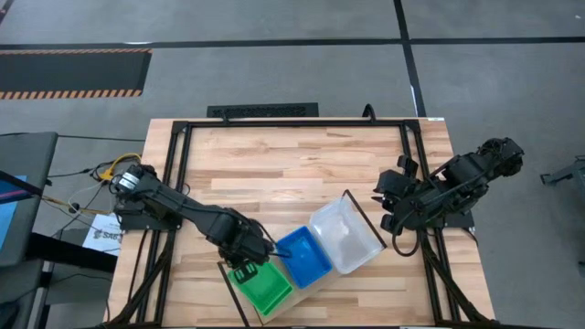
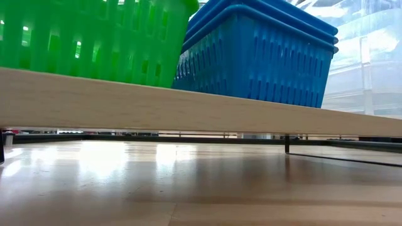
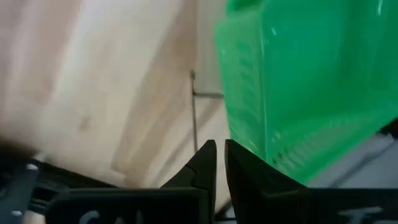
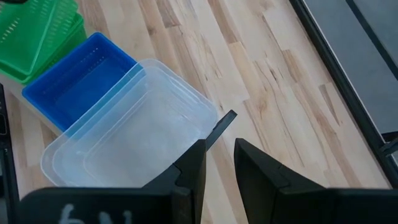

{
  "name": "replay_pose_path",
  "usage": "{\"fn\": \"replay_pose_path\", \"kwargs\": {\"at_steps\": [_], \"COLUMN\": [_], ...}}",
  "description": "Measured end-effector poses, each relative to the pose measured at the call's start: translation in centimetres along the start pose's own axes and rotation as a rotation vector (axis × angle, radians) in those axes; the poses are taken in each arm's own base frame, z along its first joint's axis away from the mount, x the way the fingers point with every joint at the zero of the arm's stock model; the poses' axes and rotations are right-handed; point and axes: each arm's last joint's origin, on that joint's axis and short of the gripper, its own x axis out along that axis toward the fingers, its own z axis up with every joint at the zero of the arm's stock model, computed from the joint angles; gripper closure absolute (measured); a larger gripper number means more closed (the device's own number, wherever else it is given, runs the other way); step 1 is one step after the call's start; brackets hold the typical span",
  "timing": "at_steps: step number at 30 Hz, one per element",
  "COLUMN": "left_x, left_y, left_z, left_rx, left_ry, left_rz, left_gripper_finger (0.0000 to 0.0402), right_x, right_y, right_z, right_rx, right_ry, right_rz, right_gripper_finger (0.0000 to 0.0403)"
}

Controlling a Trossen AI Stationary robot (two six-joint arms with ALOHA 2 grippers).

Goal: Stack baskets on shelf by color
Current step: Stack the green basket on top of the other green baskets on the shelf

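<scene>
The left gripper (image 1: 245, 270) hangs over the near end of the shelf (image 2: 188, 108), its fingers (image 3: 205, 163) drawn almost together with only a slit between them and nothing in it; the green baskets (image 1: 262, 287) lie just beside and slightly beyond its tips, the blue baskets (image 1: 304, 257) next along. The right gripper (image 1: 388, 208) waits off to the side with a narrow gap and nothing held, the clear baskets (image 4: 134, 140) directly ahead of it.
</scene>
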Motion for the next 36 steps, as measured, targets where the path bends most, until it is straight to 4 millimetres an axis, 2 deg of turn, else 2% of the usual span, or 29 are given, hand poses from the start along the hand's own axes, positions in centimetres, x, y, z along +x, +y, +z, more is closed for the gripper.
{"fn": "replay_pose_path", "kwargs": {"at_steps": [5, 15, 19, 23, 28, 33, 36], "left_x": [0.7, -0.6, -1.0, -2.9, -6.1, -9.4, -10.0], "left_y": [-0.8, -2.8, -2.5, -1.5, 0.4, 2.0, 2.4], "left_z": [0.2, 0.7, 0.6, -0.3, -1.7, -3.2, -4.0], "left_rx": [0.053, 0.116, 0.095, 0.014, -0.041, -0.068, -0.100], "left_ry": [0.075, 0.062, 0.027, -0.068, -0.231, -0.525, -0.613], "left_rz": [-0.136, -0.377, -0.371, -0.365, -0.404, -0.462, -0.447], "left_gripper_finger": [0.0390, 0.0400, 0.0400, 0.0397, 0.0360, 0.0298, 0.0257], "right_x": [0.0, 0.0, 0.0, 0.0, 0.0, 0.0, 0.0], "right_y": [0.0, 0.0, 0.0, 0.0, 0.0, 0.0, 0.0], "right_z": [0.0, 0.0, 0.0, 0.0, 0.0, 0.0, 0.0], "right_rx": [-0.025, -0.024, -0.024, -0.023, -0.024, -0.024, -0.023], "right_ry": [0.000, -0.001, -0.001, -0.001, -0.001, -0.001, -0.002], "right_rz": [-0.001, -0.001, -0.001, -0.001, -0.002, -0.001, -0.001], "right_gripper_finger": [0.0297, 0.0297, 0.0297, 0.0297, 0.0297, 0.0297, 0.0297]}}
